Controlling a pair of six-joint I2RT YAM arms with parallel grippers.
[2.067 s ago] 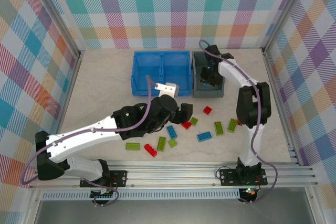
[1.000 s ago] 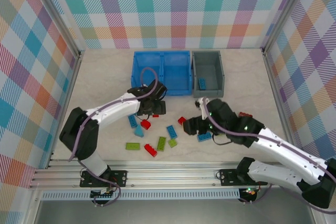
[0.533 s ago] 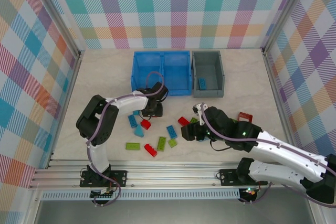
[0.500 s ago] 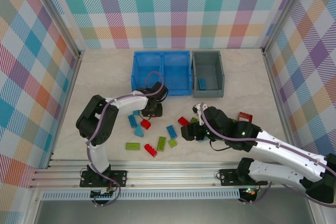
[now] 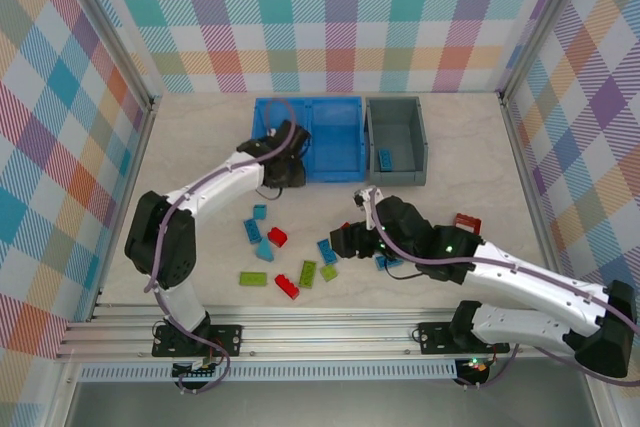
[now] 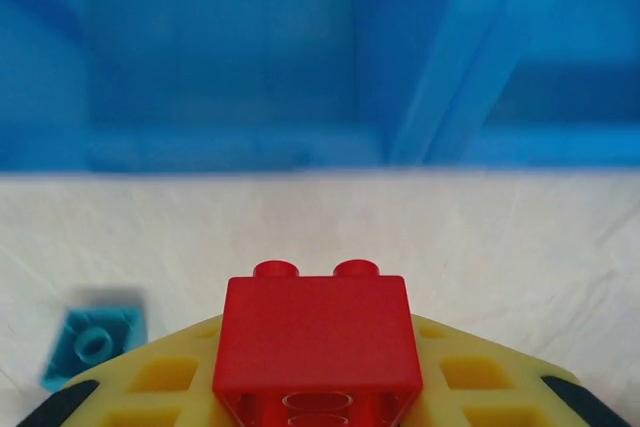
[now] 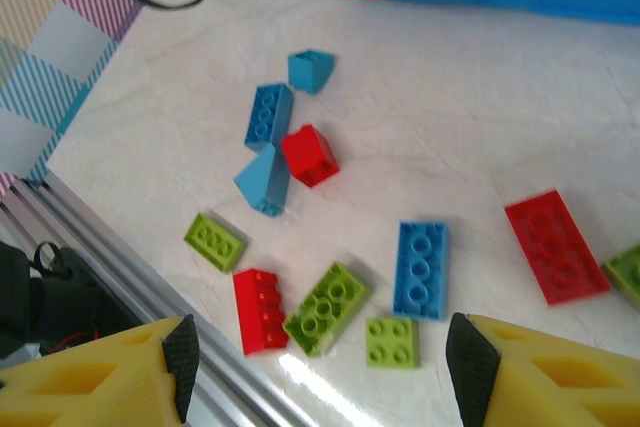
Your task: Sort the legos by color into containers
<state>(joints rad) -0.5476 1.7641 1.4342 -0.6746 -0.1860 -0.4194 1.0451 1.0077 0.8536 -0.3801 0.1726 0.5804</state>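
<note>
My left gripper (image 6: 316, 377) is shut on a red lego (image 6: 316, 332), held above the table in front of the bright blue bin's (image 6: 300, 67) near wall. From above, the left gripper (image 5: 283, 169) sits at the blue bin's (image 5: 340, 100) front left. My right gripper (image 7: 320, 362) hangs open over loose legos: a blue one (image 7: 421, 269), a green one (image 7: 327, 309), a small green square (image 7: 392, 341) and a red one (image 7: 259, 309). From above, the right gripper (image 5: 345, 240) is mid-table. The dark grey bin (image 5: 372, 147) holds a blue lego (image 5: 384, 159).
More legos lie left of centre: a red one (image 5: 277, 237), light blue ones (image 5: 264, 250), a green one (image 5: 253, 278). A red plate (image 7: 556, 245) lies to the right. The metal rail (image 5: 330, 322) runs along the near edge, and checked walls enclose the table.
The left gripper closed on a red lego among the pile and carried it up to the blue bin's front. The right gripper shifted slightly left and opened.
</note>
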